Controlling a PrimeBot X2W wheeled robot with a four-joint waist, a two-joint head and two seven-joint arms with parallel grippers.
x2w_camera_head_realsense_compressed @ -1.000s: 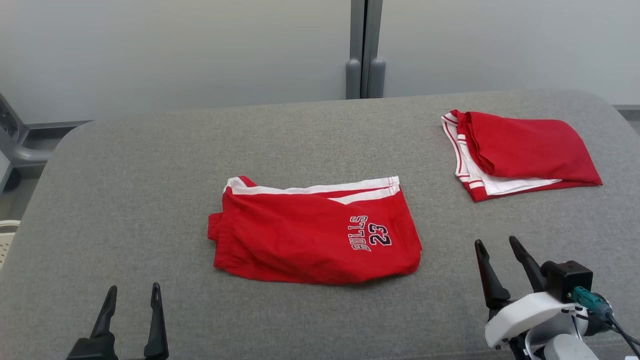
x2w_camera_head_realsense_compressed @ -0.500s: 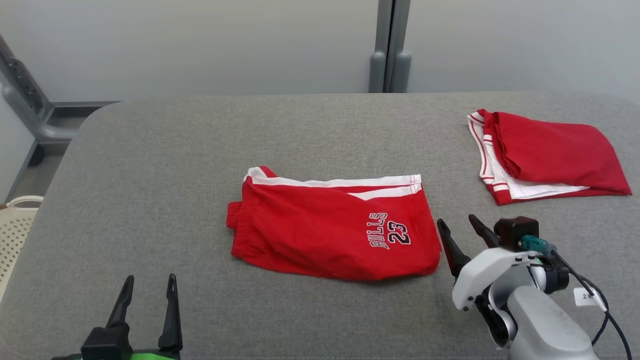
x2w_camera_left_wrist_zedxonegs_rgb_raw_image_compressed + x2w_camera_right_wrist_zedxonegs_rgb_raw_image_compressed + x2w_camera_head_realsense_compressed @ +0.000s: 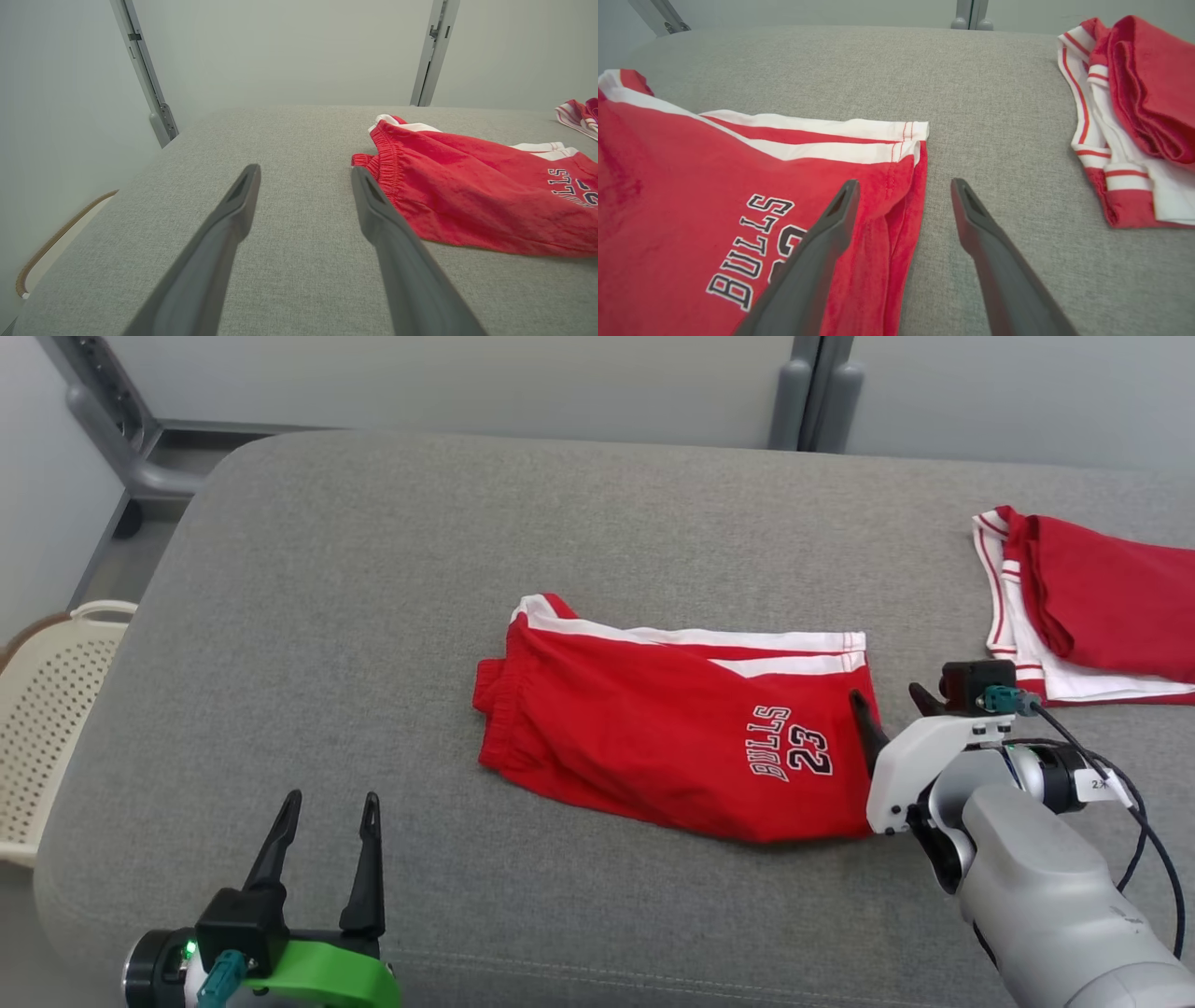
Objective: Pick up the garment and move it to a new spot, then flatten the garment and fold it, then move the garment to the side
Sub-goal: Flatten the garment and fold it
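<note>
Shorts [image 3: 672, 728], red Bulls 23 pair, lie flat on grey cushion [image 3: 373, 569]; hem side sits between spread fingers of your R gripper [image 3: 885, 693]. L gripper [image 3: 333, 795], jaws wide too, grips nothing; shorts ahead-right of it.

head: high, fwd+down | L wrist: low, close, fwd | R wrist: low, close | all share shorts [image 3: 672, 737]
</note>
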